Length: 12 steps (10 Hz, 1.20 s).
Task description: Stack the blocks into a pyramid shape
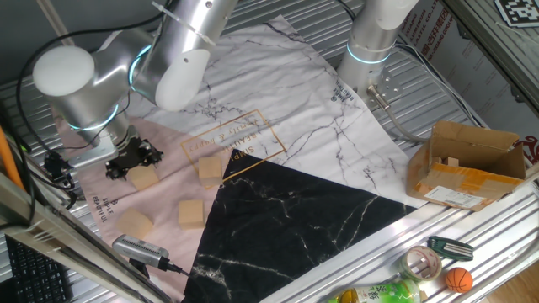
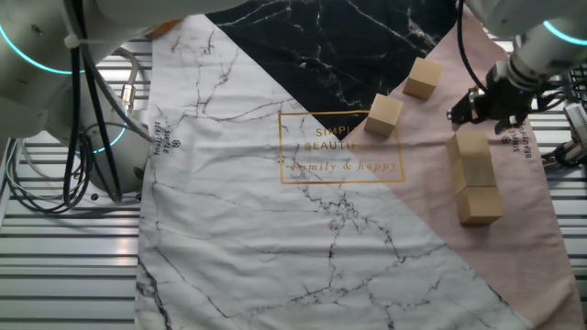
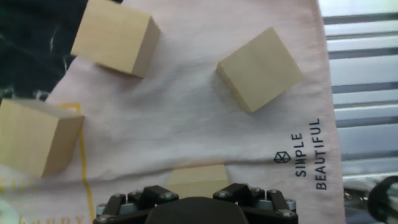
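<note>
Several light wooden blocks lie apart on the pink corner of the cloth. In the hand view, one block (image 3: 115, 37) lies at top left, another (image 3: 261, 68) at top right, a third (image 3: 37, 137) at the left edge. A further block (image 3: 198, 179) peeks out just beyond the gripper body, centred under it. In one fixed view my gripper (image 1: 132, 162) hovers right over that block (image 1: 144, 178), its fingers spread wider than the block. The other fixed view shows the gripper (image 2: 489, 108) above two blocks (image 2: 468, 151) (image 2: 479, 203) lying in a row. No block rests on another.
A brown cardboard box (image 1: 467, 164) stands at the right on the ribbed metal table. A tape roll (image 1: 423, 263), a small orange ball (image 1: 459, 279) and a bottle (image 1: 375, 295) lie along the front rail. A silver pen-like tool (image 1: 139, 249) lies at the cloth's front left edge.
</note>
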Each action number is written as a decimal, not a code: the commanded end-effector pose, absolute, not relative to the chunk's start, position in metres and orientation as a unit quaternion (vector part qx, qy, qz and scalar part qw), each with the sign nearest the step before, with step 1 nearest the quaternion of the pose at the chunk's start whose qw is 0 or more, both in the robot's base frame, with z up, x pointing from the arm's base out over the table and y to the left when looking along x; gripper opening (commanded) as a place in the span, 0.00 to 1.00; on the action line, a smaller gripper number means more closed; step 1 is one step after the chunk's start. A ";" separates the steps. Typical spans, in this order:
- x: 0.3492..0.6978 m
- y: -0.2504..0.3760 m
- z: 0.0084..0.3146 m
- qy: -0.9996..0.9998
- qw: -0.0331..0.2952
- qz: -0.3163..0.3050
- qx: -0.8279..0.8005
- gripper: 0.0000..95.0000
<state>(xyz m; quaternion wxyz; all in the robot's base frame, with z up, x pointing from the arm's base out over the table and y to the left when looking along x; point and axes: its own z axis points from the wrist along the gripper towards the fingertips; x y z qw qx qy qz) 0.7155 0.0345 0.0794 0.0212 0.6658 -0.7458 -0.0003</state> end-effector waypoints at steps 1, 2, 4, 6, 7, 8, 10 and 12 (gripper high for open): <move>0.711 0.046 0.098 -0.826 0.015 -0.012 0.564 0.80; 0.708 0.048 0.101 -0.835 0.014 -0.013 0.550 0.80; 0.704 0.052 0.105 -0.868 0.003 -0.020 0.497 0.80; 0.704 0.053 0.105 -0.892 -0.010 -0.033 0.451 0.80; 0.704 0.054 0.105 -0.914 -0.018 -0.037 0.405 0.80; 0.705 0.055 0.106 -0.925 -0.022 -0.035 0.379 0.80; 0.704 0.056 0.107 -0.940 -0.024 -0.032 0.337 0.80; 0.699 0.061 0.109 -0.954 -0.024 -0.023 0.297 0.80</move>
